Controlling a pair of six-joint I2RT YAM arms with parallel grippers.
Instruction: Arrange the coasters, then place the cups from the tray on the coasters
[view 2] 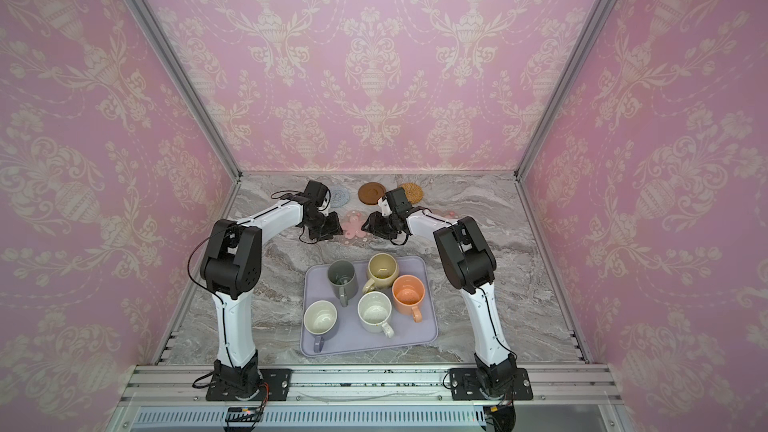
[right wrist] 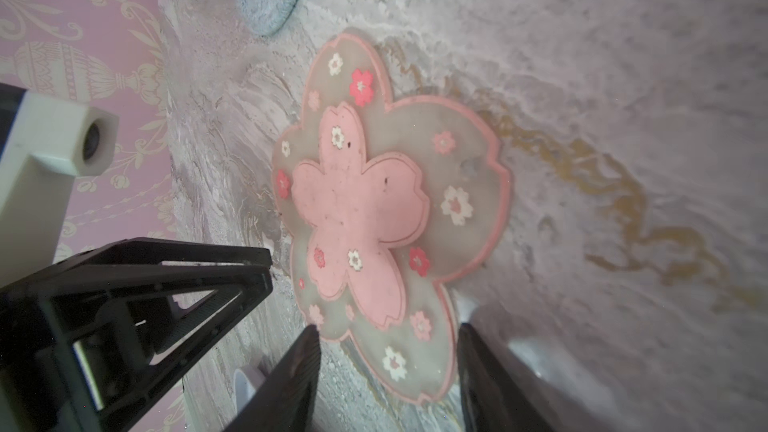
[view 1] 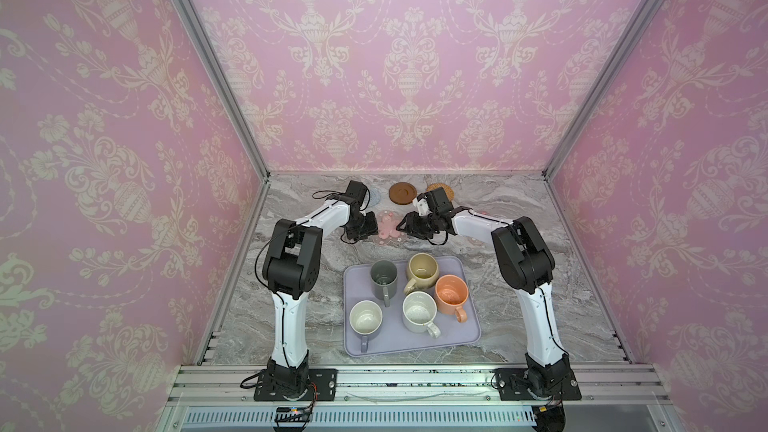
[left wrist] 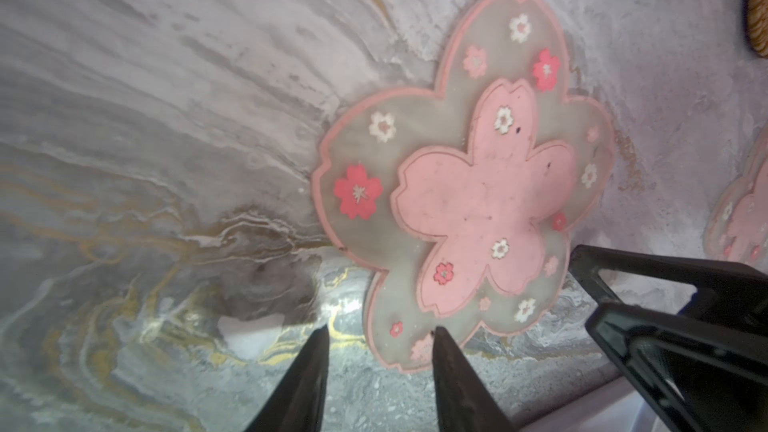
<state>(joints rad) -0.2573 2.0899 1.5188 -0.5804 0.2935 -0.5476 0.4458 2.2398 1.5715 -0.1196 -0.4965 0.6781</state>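
Left gripper [left wrist: 378,340] and right gripper [right wrist: 388,328] open at one pink flower coaster [left wrist: 469,184]; tray [view 1: 415,344] loaded.
Left jaws stand apart and empty, one fingertip [left wrist: 446,361] at the coaster's rim. Right jaws stand wider, straddling a petal; contact not determinable. The coaster lies flat on the table [view 1: 500,326] between the arms. Coasters, five: this one, second flower coaster [left wrist: 739,218], brown coaster [view 1: 403,193], woven coaster [view 2: 415,191], blue coaster [view 2: 344,194]. Cups, five, all upright on the tray: grey cup [view 1: 383,278], beige cup [view 1: 422,271], orange cup [view 1: 451,293], speckled cup [view 1: 419,311], lavender cup [view 1: 365,320].
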